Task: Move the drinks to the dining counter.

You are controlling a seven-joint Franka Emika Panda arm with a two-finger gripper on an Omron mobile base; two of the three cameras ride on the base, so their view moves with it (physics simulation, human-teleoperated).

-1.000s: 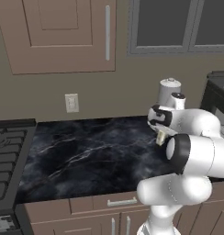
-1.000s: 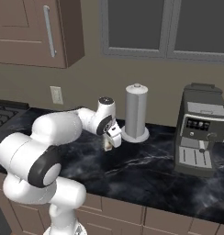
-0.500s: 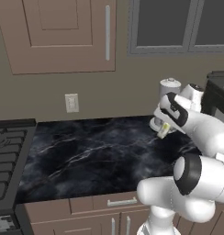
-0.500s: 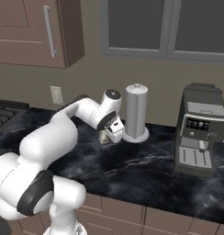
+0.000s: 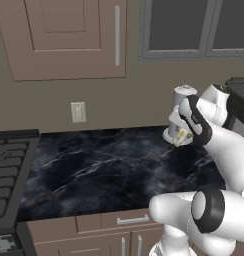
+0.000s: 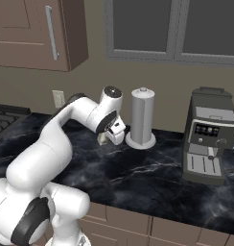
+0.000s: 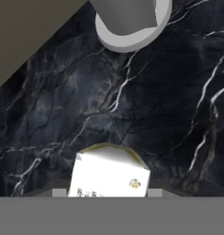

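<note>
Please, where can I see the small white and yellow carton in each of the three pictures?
Left base view: the carton is at centre right, in the hand.
Right base view: centre left, under the hand.
Hand view: bottom centre, between the fingers.
Shared landmark: the grey paper-towel holder, right beside it.

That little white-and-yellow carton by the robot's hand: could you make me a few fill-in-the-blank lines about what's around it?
1. The carton sits between the robot's ____.
2. The tall grey roll holder stands on the ____ marble worktop.
3. Right of the holder stands a ____ machine.

Missing words: jaws; black; coffee
</note>
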